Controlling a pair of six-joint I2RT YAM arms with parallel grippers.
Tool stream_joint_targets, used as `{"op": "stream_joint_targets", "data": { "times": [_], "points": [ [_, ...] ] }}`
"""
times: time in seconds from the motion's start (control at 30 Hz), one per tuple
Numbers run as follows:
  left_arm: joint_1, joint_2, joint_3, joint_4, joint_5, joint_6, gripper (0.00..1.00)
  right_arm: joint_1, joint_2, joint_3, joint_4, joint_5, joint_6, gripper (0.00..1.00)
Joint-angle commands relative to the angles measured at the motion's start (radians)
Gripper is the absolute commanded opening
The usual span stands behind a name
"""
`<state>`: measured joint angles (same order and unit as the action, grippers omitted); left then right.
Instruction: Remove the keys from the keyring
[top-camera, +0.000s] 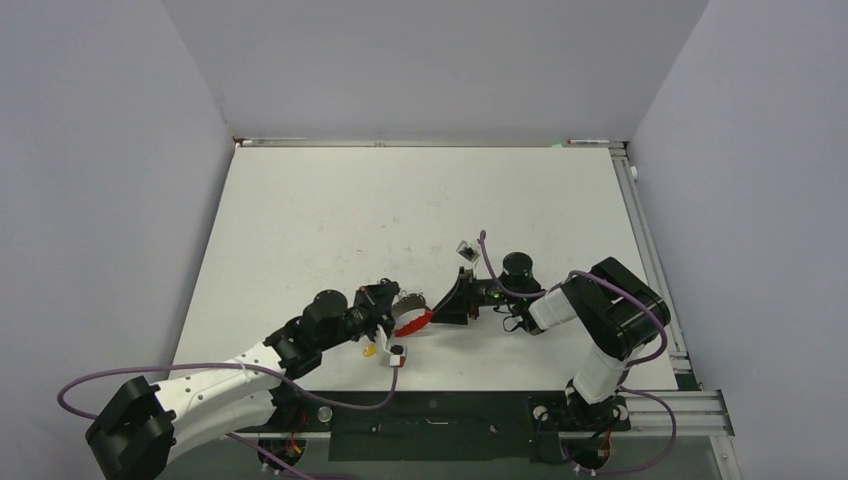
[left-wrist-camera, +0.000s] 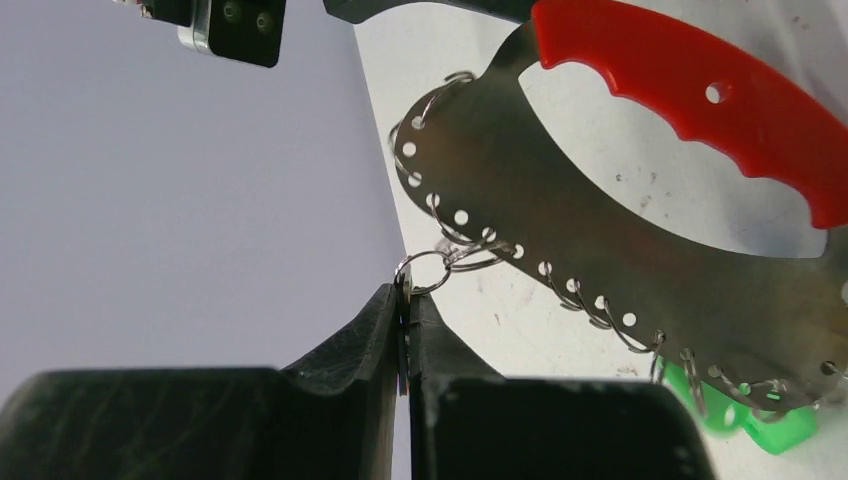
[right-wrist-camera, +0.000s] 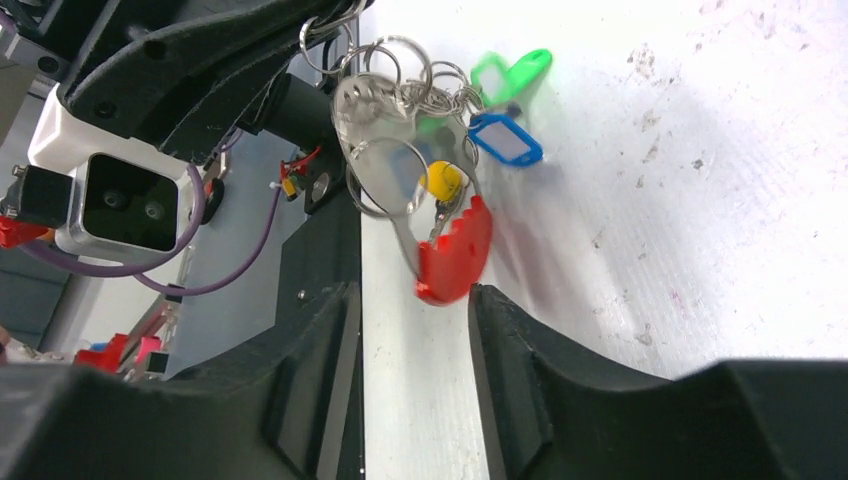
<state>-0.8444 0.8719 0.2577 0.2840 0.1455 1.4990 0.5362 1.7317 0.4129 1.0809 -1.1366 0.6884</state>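
The keyring (left-wrist-camera: 640, 250) is a large loop, a grey metal band with holes and a red grip (left-wrist-camera: 700, 95). It hangs above the table between both grippers (top-camera: 412, 322). My left gripper (left-wrist-camera: 405, 297) is shut on a thin key; the key's small split ring (left-wrist-camera: 425, 270) hooks into the grey band. My right gripper (right-wrist-camera: 412, 295) is open, and the red end of the keyring (right-wrist-camera: 452, 255) sits between its fingertips, by the right finger. Green (right-wrist-camera: 512, 70), blue (right-wrist-camera: 505, 140) and yellow (right-wrist-camera: 440, 180) tags hang in a bunch at the ring.
The left arm's wrist camera (right-wrist-camera: 125, 205) and cable are close to the right gripper. The right arm's wrist camera is above the white table (top-camera: 400, 200) behind the right gripper. A small yellow piece (top-camera: 369, 351) shows under the left wrist. Walls enclose the table.
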Motion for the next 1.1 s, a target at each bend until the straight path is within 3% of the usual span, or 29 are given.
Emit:
{"op": "stream_joint_targets", "data": {
  "times": [0.0,0.17,0.37,0.43,0.53,0.67,0.8,1.07],
  "points": [
    [0.004,-0.026,0.072,-0.016,0.023,0.051,0.00,-0.008,-0.088,0.018,-0.012,-0.013,-0.091,0.49],
    [0.003,-0.034,0.114,-0.073,0.034,0.064,0.00,-0.029,-0.131,0.066,-0.062,-0.034,-0.115,0.63],
    [0.003,-0.012,0.157,-0.159,0.027,0.055,0.00,-0.110,-0.206,0.131,-0.229,-0.047,-0.187,0.69],
    [0.004,0.002,0.156,-0.156,0.028,0.044,0.00,-0.147,-0.232,0.181,-0.477,-0.042,-0.317,0.70],
    [0.002,0.039,0.149,-0.126,0.031,0.013,0.00,-0.163,-0.259,0.298,-0.903,0.005,-0.639,0.72],
    [0.001,0.114,0.161,-0.085,0.026,-0.061,0.00,-0.174,-0.293,0.369,-1.140,0.032,-0.844,0.70],
    [0.006,0.173,0.187,-0.069,0.016,-0.127,0.00,-0.176,-0.326,0.390,-1.201,0.040,-0.912,0.64],
    [0.026,0.210,0.210,-0.070,0.028,-0.161,0.00,-0.150,-0.329,0.426,-1.147,0.011,-0.832,0.51]
  ]
}}
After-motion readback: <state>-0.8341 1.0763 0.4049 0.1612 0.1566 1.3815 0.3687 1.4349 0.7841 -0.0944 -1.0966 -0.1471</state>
